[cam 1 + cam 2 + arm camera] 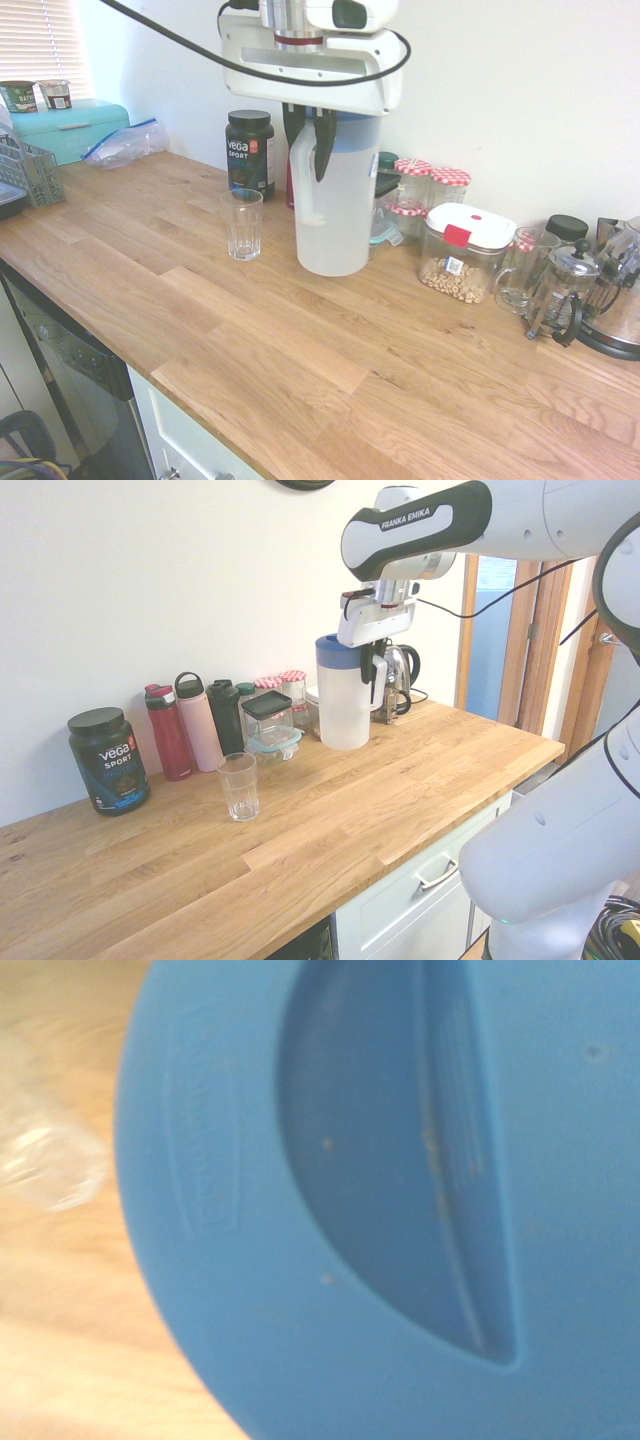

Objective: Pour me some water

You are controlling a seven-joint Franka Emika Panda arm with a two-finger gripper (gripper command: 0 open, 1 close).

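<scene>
- On the counter (330,350), first exterior view: gripper (308,140) points down from above, fingers clamped on the handle of the pitcher (335,215).
- Pitcher is white and translucent with a blue lid, upright. Its base looks at or just off the wood; can't tell which.
- Glass (242,224) stands upright, looks empty, just beside the pitcher on the camera's left, not touching.
- Vega tub (250,152) sits behind the glass by the wall. Cereal box (466,252) with a white lid and red clip, jars (430,188) and a French press (566,290) are on the far side of the pitcher.
- Second exterior view: gripper (374,670) closed on the pitcher (344,705) handle, on the side away from the glass (239,786).
- Glass stands nearer the counter's front edge than the pitcher. Vega tub (108,759) is at far left, bottles (198,725) stand along the wall, kettle (400,675) sits behind the pitcher.
- Wrist view: blurred blue lid (400,1200) fills most of the frame. Glass (50,1165) shows as a faint blur on the wood beside it.
</scene>
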